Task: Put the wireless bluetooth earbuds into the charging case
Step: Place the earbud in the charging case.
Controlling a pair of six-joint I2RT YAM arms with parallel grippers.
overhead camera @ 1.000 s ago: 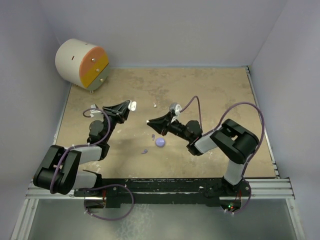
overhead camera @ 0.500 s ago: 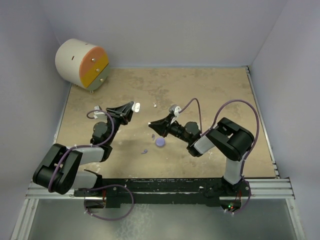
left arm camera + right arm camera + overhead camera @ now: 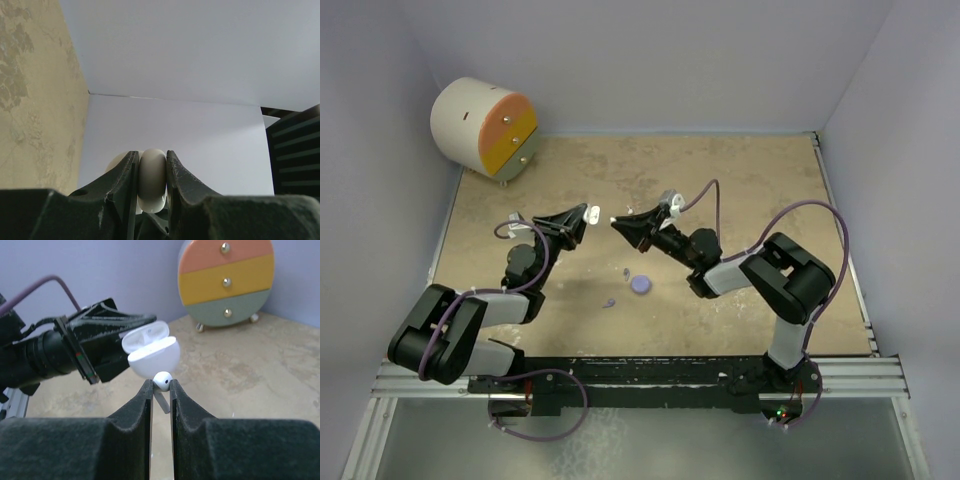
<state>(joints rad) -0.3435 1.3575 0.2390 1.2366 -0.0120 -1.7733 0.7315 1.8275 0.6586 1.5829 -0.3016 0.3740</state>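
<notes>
— What is the left tool (image 3: pixel 582 214) doing?

— It is clenched on the white charging case (image 3: pixel 591 212), holding it off the table (image 3: pixel 750 190); in the left wrist view the case sits edge-on between the two fingers (image 3: pixel 125 175), pinched from both sides.

— Is the case open?

— Yes; the right wrist view shows its lid tipped up and the rounded body below it.

— And the right tool (image 3: pixel 160 386)?

— Its fingers are closed on a white earbud (image 3: pixel 162 380); the round head pokes up above the fingertips and the stem runs down between them.

— How close is that earbud to the case?

— Just beside it; in the right wrist view the head lies right under the case's body, and from above the two tools meet tip to tip over the middle of the table; whether earbud and case touch I cannot tell; the earbud is not inside the case.

— What lies on the table?

— A lilac case (image 3: pixel 641 284) near the middle, shut as far as I can see; one lilac earbud (image 3: pixel 626 271) just beside it on its far left; a second lilac earbud (image 3: pixel 609 301) a little nearer the arm bases.

— Anything else?

— A round drawer unit (image 3: pixel 485 128) with orange, yellow and green fronts stands at the far left corner, well apart from both tools.
</notes>
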